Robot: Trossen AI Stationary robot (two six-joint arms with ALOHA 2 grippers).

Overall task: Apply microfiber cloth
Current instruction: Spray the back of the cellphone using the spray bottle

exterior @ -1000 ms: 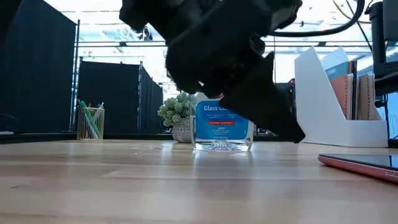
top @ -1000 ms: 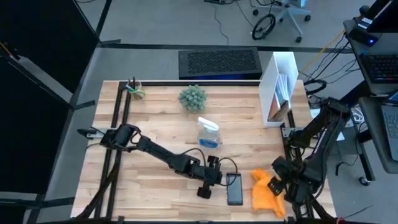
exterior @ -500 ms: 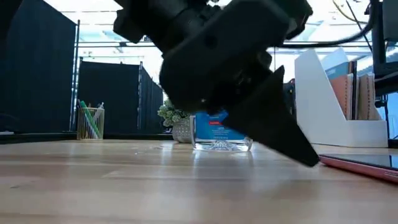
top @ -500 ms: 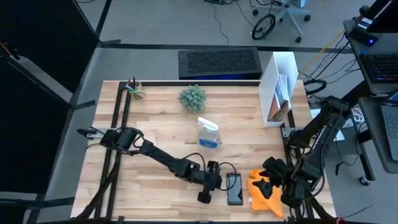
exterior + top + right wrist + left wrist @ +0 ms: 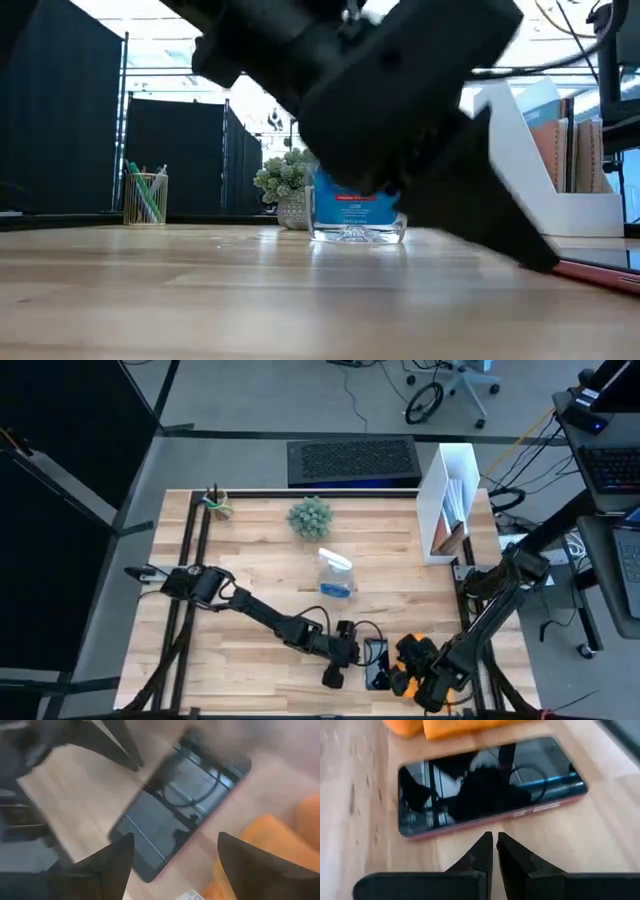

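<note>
The dark phone [image 5: 377, 663] lies flat on the wooden table near its front edge. My left gripper [image 5: 494, 837] is shut, and its tips stand at the middle of the phone's long left edge [image 5: 485, 823]. The orange microfiber cloth [image 5: 404, 682] lies bunched on the table just right of the phone, half hidden under my right gripper [image 5: 418, 678]. The right wrist view shows that gripper [image 5: 175, 836] open above the phone [image 5: 175, 810], with the cloth [image 5: 270, 840] beside and beneath one finger. My left gripper's shut fingertips [image 5: 545, 262] slant down from the table's left toward the phone's long edge [image 5: 600, 270]; whether they touch it I cannot tell. My right gripper has one finger [image 5: 245, 860] over the cloth's edge nearest the phone; whether it touches the cloth I cannot tell.
A clear spray bottle with a blue label [image 5: 336, 575] stands at mid-table behind the phone. Farther back are a small plant [image 5: 310, 517], a pen cup [image 5: 215, 503] at the far left and a white file holder [image 5: 450, 500] at the far right.
My right gripper has gone toward the table's left and near edges, up to the phone, and the orange cloth has shifted with it toward the phone's right side. My left gripper has dropped a little, its tips coming closer to the phone's left edge.
</note>
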